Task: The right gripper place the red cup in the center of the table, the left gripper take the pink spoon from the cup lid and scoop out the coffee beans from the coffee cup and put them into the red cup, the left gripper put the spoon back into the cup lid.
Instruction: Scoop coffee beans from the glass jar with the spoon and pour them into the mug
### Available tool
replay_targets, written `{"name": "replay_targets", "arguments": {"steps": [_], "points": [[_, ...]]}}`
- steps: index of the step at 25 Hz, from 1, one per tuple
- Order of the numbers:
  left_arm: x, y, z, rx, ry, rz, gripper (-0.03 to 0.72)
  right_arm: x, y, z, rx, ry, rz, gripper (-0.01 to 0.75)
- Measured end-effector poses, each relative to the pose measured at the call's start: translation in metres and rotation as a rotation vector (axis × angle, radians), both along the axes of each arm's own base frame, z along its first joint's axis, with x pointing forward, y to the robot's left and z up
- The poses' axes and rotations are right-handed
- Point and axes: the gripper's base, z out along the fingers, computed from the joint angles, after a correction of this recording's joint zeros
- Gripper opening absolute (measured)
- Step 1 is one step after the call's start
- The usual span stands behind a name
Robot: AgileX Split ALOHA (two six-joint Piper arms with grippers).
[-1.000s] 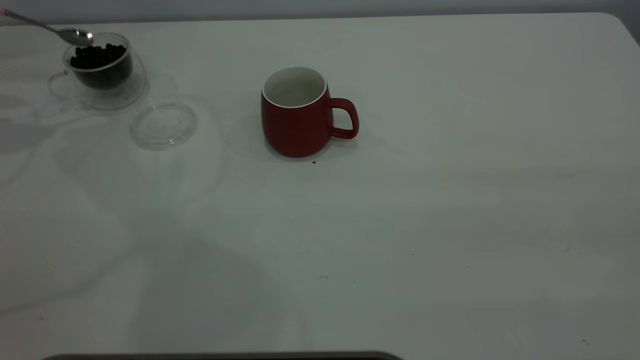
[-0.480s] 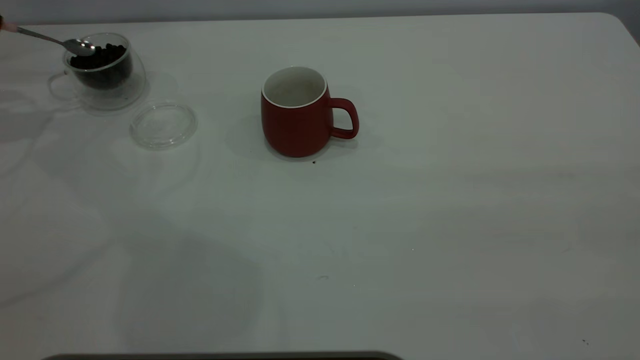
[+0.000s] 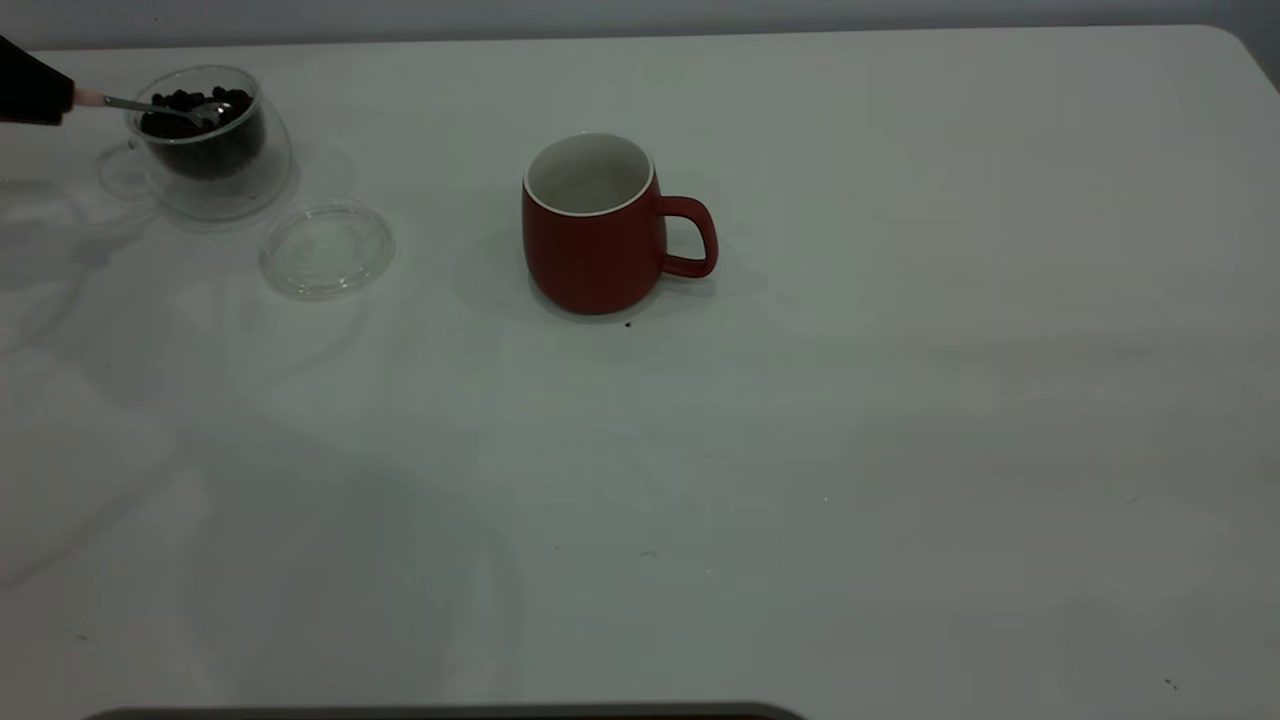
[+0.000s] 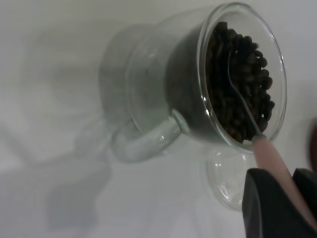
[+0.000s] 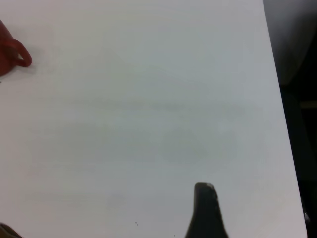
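Note:
On the table point(image 3: 900, 450), at the far left, stands the clear coffee cup point(image 3: 210, 150), full of dark coffee beans point(image 3: 190, 100). My left gripper point(image 3: 30, 95) reaches in from the left edge, shut on the pink spoon's handle point(image 4: 271, 161). The spoon's metal bowl point(image 3: 208, 113) is dipped into the beans point(image 4: 237, 84). Beside the cup lies the cup lid point(image 3: 327, 250), with nothing on it. The red cup point(image 3: 595, 225) stands upright near the middle, handle to the right, and nothing shows inside it. My right gripper point(image 5: 105, 220) hovers over bare table far from the red cup point(image 5: 10, 52), with one finger point(image 5: 205, 210) in view.
A small dark speck point(image 3: 628, 324) lies on the table just in front of the red cup. The table's right edge point(image 5: 277, 99) runs close to the right gripper, with dark floor beyond. A dark strip point(image 3: 440, 712) borders the near edge.
The spoon's bowl has dropped from above the coffee cup's rim into the beans. The left gripper has come into the exterior view from the left edge. The red cup and lid have not moved.

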Motion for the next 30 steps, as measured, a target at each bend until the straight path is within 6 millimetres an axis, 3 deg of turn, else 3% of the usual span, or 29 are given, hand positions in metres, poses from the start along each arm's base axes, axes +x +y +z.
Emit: {"name": "replay_targets", "arguments": {"steps": [4,12,21,30], "points": [[-0.004,0.001,-0.009,-0.070,0.036,0.015,0.114,0.000,0.000,0.000,0.000,0.000,0.000,0.591],[-0.017,0.026,-0.018,-0.199,0.074,0.096,0.114,0.000,0.000,0.000,0.000,0.000,0.000,0.591],[-0.026,0.031,-0.050,-0.401,0.092,0.162,0.114,0.000,0.000,0.000,0.000,0.000,0.000,0.591],[-0.028,0.040,-0.053,-0.438,0.072,0.209,0.114,0.000,0.000,0.000,0.000,0.000,0.000,0.591]]}}
